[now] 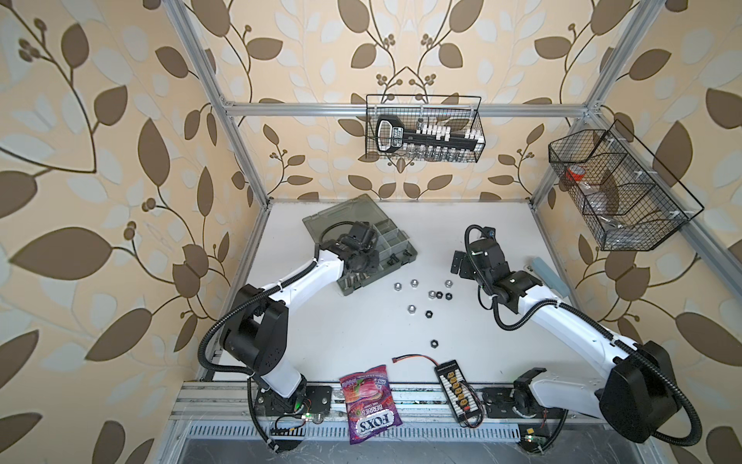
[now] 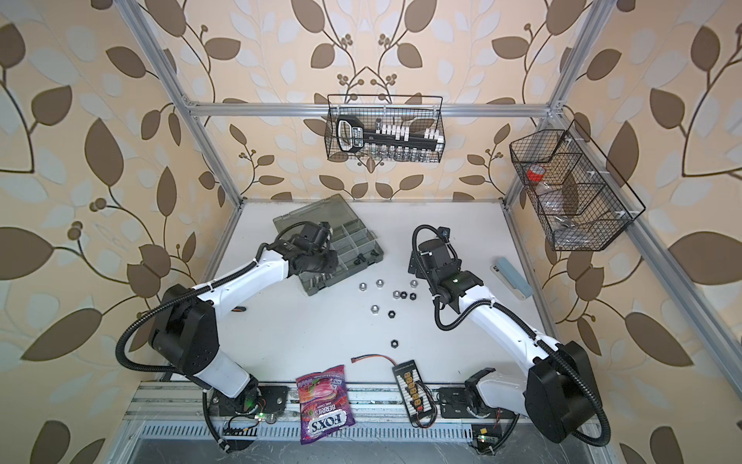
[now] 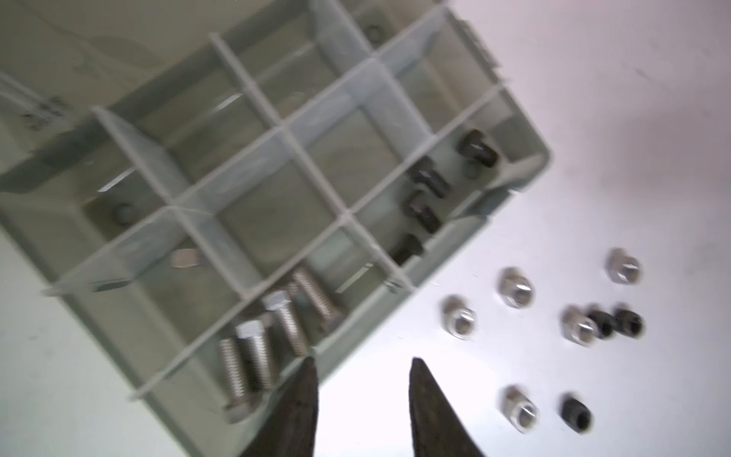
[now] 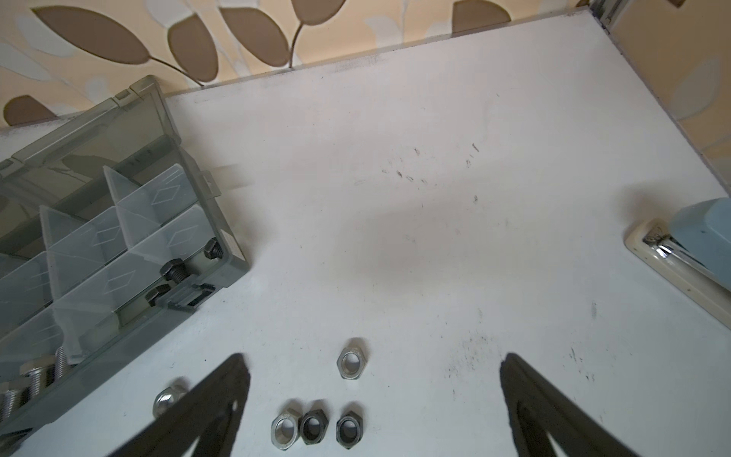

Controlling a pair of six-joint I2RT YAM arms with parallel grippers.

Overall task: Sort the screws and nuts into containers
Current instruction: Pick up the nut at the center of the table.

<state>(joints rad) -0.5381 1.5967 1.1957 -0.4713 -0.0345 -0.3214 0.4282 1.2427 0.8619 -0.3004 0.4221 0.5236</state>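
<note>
Screw-sorting seems done, silver screws (image 3: 273,328) and black screws (image 3: 429,186) lying in separate containers (image 3: 257,221), left gripper (image 3: 362,359) parted and empty at their rim; next it, not the wide-open, empty right gripper (image 4: 374,356), should pinch one of the nuts (image 1: 432,294) scattered at the case's (image 1: 333,217) 4 o'clock

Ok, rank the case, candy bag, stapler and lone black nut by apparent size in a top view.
1. case, lid open
2. candy bag; it sits nearer the camera, so its rank against the case is unsure
3. stapler
4. black nut
</note>
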